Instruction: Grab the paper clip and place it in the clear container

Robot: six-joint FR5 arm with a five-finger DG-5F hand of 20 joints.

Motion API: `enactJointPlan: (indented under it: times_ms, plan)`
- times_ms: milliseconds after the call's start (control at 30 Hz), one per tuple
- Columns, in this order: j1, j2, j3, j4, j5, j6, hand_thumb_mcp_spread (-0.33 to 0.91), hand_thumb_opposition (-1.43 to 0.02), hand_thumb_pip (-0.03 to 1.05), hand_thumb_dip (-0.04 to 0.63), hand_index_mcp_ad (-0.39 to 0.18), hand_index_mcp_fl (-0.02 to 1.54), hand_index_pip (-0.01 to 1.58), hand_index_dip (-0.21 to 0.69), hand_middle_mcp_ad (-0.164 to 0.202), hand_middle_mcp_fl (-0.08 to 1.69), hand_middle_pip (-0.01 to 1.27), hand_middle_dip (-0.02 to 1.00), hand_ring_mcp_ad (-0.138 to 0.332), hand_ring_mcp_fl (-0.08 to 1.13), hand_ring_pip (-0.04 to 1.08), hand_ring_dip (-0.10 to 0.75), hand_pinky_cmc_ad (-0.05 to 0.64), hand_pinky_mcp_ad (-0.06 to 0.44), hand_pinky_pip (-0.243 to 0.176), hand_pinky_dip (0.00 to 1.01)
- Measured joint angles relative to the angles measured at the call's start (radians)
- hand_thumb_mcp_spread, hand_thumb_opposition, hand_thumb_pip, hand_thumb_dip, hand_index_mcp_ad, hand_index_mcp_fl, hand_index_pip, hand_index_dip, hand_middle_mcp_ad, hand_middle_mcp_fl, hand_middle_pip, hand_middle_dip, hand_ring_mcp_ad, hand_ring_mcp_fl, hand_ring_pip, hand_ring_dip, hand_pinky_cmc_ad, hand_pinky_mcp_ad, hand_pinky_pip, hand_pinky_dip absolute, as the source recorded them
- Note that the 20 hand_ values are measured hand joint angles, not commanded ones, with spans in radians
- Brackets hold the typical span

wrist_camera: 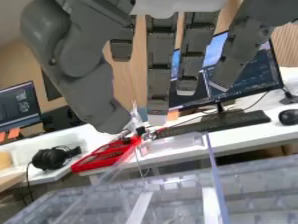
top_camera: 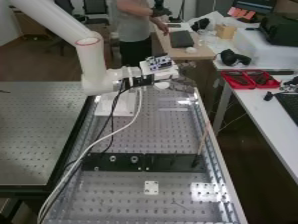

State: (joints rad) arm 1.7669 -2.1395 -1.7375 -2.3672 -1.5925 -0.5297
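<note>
where the white arm extends above the far part of the perforated table, the hand hangs near the table's far right corner, as seen in the high view. the wrist view gives the fingers in detail: released, straight and pointing roughly level, with a gap between the thumb and the nearest finger. the clear container, a task object, lies below the hand toward the table's far end; its transparent walls and edges appear in the wrist view, apart from the fingers.

nearer in the high view, a dark strip crosses the table between its long edges, with a slender brown rod leaning upright at its right end, beside the table's right edge. a small white plate lies flat between the strip and the near edge. a white cable curves from the arm toward the near left corner. on a neighbouring desk, red trays sit just inside the edge, with black headphones beyond them.
</note>
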Motion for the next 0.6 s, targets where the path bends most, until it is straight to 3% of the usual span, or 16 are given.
enactJointPlan:
  times_ms: [233, 433, 600]
  plan:
    - [-0.017, 0.122, -0.061, 0.017, 0.007, 0.007, 0.38, -0.82, 0.81, 0.316, -0.152, 0.02, 0.22, -0.199, 0.037, 0.55, 0.22, 0.48, 0.073, 0.21, 0.20, 0.314, 0.379, 0.278, -0.003, 0.44]
    - [-0.042, 0.242, -0.124, 0.045, 0.027, 0.007, 0.35, -0.81, 0.76, 0.316, -0.147, 0.10, 0.16, -0.199, 0.037, 0.54, 0.18, 0.48, 0.072, 0.21, 0.20, 0.305, 0.367, 0.278, -0.028, 0.49]
    - [-0.078, 0.348, -0.149, -0.021, 0.041, -0.002, 0.32, -0.79, 0.73, 0.316, -0.140, 0.19, 0.13, -0.199, 0.038, 0.55, 0.16, 0.48, 0.087, 0.21, 0.19, 0.305, 0.367, 0.278, -0.044, 0.51]
